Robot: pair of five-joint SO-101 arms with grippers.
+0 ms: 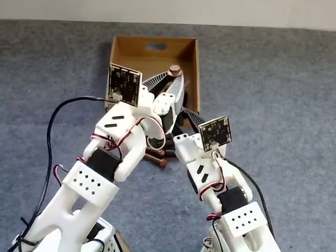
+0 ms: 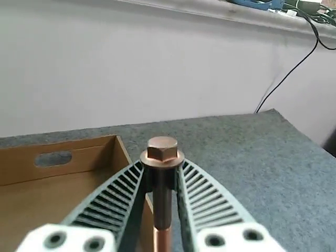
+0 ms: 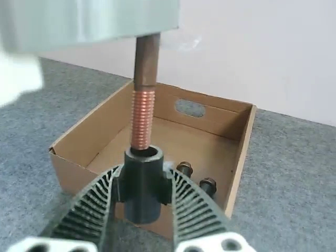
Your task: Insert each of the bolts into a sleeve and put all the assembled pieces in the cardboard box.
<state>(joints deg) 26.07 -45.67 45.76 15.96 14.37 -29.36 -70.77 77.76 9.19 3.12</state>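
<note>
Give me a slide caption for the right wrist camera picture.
Right end effector grips a dark cylindrical sleeve with a copper threaded bolt standing in its top, brown cardboard box behind.

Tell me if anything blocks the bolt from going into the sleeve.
Nothing visible does. The bolt, held by the left gripper, has its threaded tip at the open mouth of the sleeve in the right gripper.

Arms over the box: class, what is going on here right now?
The left gripper holds a copper bolt upright just under its head. The right gripper holds a dark sleeve beneath it, with the bolt's threaded tip just inside the opening. Two bolt-headed pieces lie in the cardboard box; more parts lie on the carpet between the arms.
</note>
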